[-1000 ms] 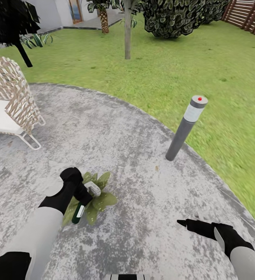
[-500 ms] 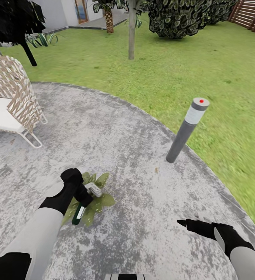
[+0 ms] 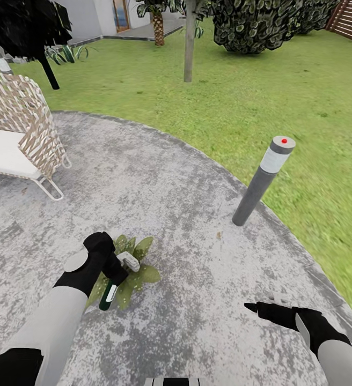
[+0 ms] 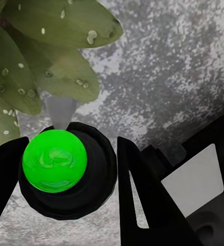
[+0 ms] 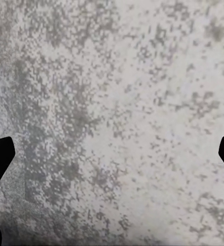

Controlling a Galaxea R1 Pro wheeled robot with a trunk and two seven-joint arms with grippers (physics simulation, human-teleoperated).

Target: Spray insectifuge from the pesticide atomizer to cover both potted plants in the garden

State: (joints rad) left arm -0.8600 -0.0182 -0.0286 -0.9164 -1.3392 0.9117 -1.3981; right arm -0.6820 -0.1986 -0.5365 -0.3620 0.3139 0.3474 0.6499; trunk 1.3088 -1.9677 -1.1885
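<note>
We have the pesticide atomizer (image 3: 110, 294) clamped in the left gripper (image 3: 113, 272) over one potted plant (image 3: 136, 268), droplets on leaves; right gripper (image 3: 257, 308) open, empty; second plant left.

Bright even daylight, faint shadows, soft render.

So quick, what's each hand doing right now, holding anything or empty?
Left hand: closed on the pesticide atomizer, held over a potted plant.
Right hand: open, holding nothing, over the patio.
</note>
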